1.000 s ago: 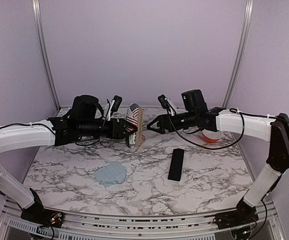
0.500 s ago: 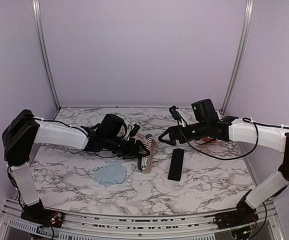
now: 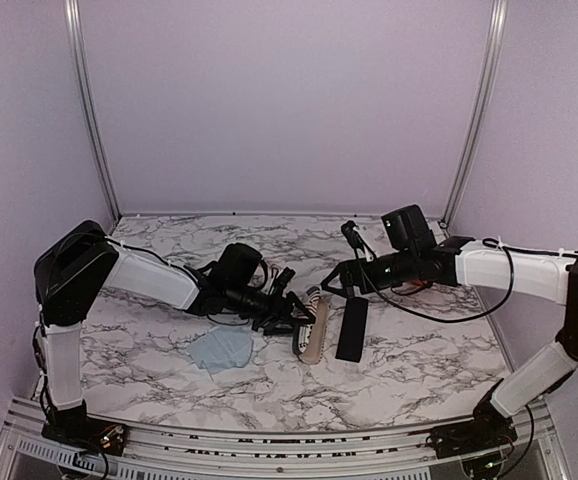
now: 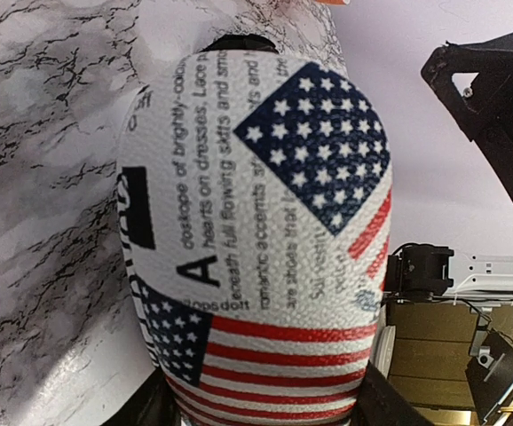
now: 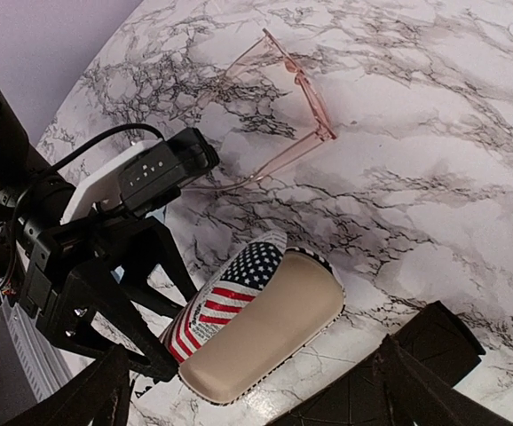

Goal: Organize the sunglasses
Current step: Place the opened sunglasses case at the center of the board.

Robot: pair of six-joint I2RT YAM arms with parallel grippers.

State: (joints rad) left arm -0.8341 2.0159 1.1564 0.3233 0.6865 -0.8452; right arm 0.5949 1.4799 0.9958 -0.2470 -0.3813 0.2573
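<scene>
My left gripper [image 3: 294,312] is shut on one end of the stars-and-stripes case [image 3: 309,328], which sits low at the table's middle, beige side toward the right arm. In the left wrist view the case [image 4: 256,204] fills the frame between the left gripper's [image 4: 261,404] fingers [image 4: 150,410]. My right gripper [image 3: 331,278] hangs open just behind the case [image 5: 256,333], holding nothing; in its own view the right gripper [image 5: 256,395] spreads wide. One pair of sunglasses [image 5: 305,102] with a clear pinkish frame lies unfolded on the marble beyond the case. I see no other pair.
A black oblong case [image 3: 351,328] lies just right of the patterned case. A pale blue cloth [image 3: 221,348] lies left of centre, under the left forearm. Lilac walls close in the back and both sides of the marble table [image 3: 419,370].
The left arm has swung down and rightward, carrying the patterned case from high at the back to low at the table's middle. The right gripper has dropped nearer the black case and opened wider.
</scene>
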